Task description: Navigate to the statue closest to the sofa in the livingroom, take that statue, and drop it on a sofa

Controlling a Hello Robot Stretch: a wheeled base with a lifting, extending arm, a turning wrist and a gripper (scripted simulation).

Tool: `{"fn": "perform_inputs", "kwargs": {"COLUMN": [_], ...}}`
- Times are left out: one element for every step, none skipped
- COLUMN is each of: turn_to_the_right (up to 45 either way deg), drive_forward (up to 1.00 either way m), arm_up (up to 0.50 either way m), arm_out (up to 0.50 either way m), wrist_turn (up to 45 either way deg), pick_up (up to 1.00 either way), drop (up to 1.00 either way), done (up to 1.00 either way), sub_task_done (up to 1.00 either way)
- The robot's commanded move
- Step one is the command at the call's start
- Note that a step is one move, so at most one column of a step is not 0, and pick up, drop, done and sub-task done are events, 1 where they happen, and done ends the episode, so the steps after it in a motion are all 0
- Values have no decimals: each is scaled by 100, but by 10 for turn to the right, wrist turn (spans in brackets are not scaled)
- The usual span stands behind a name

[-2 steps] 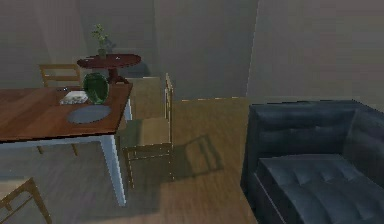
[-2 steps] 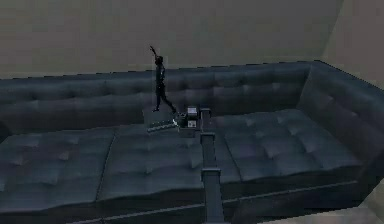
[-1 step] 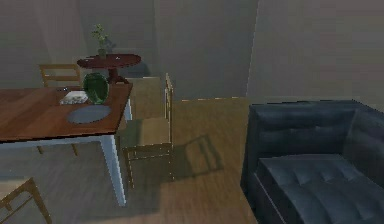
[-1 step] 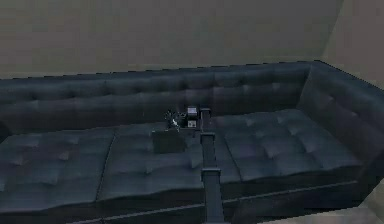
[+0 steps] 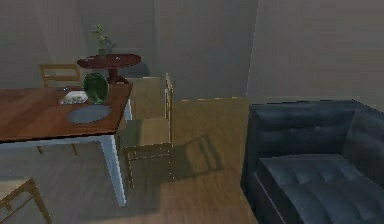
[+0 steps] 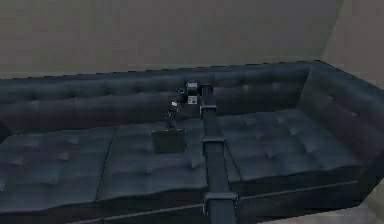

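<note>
A dark blue tufted sofa [image 6: 90, 150] spans the arm side view, and one end of it shows at the forward view's lower right [image 5: 310, 150]. The arm [image 6: 212, 150] reaches out over the seat cushions. At its far end sits my gripper [image 6: 172, 112], in front of the sofa's backrest. Just below the fingers is a small dark grey blocky thing [image 6: 168, 138], level with the seat cushions. I cannot tell whether the gripper holds it or it lies on the seat.
In the forward view, a wooden dining table [image 5: 40, 115] with white legs stands at the left, with a grey plate [image 5: 90, 113] and a green object [image 5: 96, 86] on it. Wooden chairs [image 5: 152, 125] surround it. A round dark red table [image 5: 110, 62] with a plant stands behind. Open floor lies between chairs and sofa.
</note>
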Motion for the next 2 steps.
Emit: {"fn": "perform_inputs", "kwargs": {"turn_to_the_right": [0, 0], "drive_forward": [0, 0], "arm_up": [0, 0], "arm_out": [-8, 0], "wrist_turn": [0, 0], "pick_up": [0, 0], "drop": [0, 0], "done": [0, 100], "sub_task_done": [0, 0]}}
